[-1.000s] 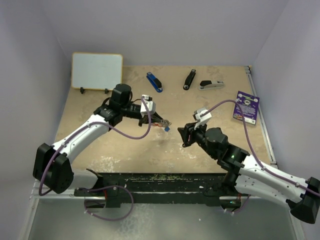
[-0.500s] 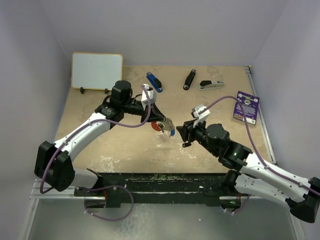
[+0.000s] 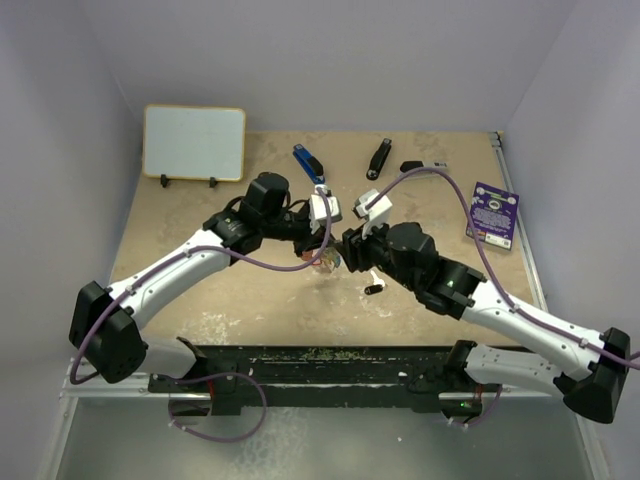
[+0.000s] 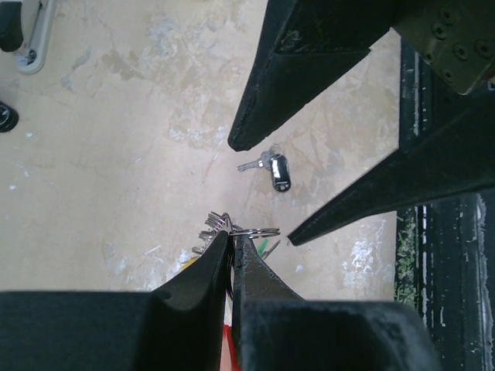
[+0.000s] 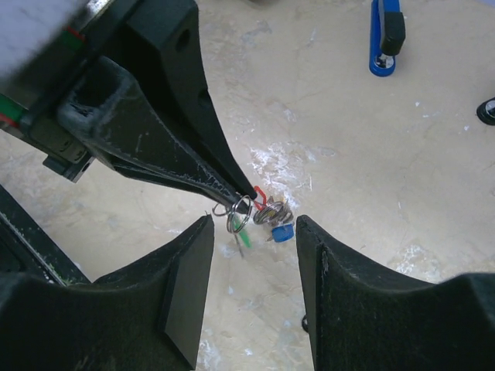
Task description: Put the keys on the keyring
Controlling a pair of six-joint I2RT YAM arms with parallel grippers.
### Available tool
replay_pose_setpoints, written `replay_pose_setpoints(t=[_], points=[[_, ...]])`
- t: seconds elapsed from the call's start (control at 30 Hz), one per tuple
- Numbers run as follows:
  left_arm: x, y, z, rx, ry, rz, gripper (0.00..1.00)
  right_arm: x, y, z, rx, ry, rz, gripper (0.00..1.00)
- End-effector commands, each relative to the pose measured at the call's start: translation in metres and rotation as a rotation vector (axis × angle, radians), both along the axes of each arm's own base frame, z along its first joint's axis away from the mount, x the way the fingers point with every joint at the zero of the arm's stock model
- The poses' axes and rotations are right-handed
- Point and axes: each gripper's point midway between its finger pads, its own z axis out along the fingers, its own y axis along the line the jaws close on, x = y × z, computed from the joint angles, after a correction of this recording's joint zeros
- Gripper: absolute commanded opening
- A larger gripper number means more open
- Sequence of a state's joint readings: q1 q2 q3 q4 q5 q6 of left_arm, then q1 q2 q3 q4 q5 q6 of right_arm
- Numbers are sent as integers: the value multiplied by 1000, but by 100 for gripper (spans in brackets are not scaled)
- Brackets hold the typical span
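Pinching the keyring [image 5: 241,207] by its thin silver ring, the left end effector [image 4: 232,238] has its two fingers pressed tight together. The ring is over the middle of the worktop [image 3: 250,300]. A blue key [image 5: 282,232], a green key [image 5: 244,238] and a bit of red tag [image 5: 259,193] hang bunched on it. The right end effector [image 5: 254,224] faces the ring from the other side. Its fingers are apart, one on each side of the bunch, and hold nothing. A black key [image 4: 280,170] lies flat on the worktop, alone, a little nearer the near edge. Along the far edge lie a blue stapler [image 3: 309,164] and a black stapler [image 3: 378,158]. A purple card [image 3: 494,212] lies by the right edge.
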State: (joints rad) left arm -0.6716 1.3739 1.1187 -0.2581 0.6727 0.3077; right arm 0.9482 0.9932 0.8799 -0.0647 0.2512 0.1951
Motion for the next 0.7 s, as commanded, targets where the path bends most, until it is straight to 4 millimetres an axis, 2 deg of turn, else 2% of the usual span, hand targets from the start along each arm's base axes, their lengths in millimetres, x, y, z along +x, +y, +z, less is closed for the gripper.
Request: replay_pose_setpoints(t=[0.0, 0.13, 0.33, 0.67], points=[[19, 7, 31, 19, -159, 76, 3, 0, 8, 20, -1, -28, 39, 52], [24, 11, 26, 48, -171, 103, 3, -3, 10, 15, -9, 10, 50, 52], [20, 7, 37, 20, -166, 85, 3, -2, 13, 4, -8, 32, 46, 53], [-3, 3, 50, -32, -99, 14, 3, 8, 17, 2, 36, 4, 8, 52]])
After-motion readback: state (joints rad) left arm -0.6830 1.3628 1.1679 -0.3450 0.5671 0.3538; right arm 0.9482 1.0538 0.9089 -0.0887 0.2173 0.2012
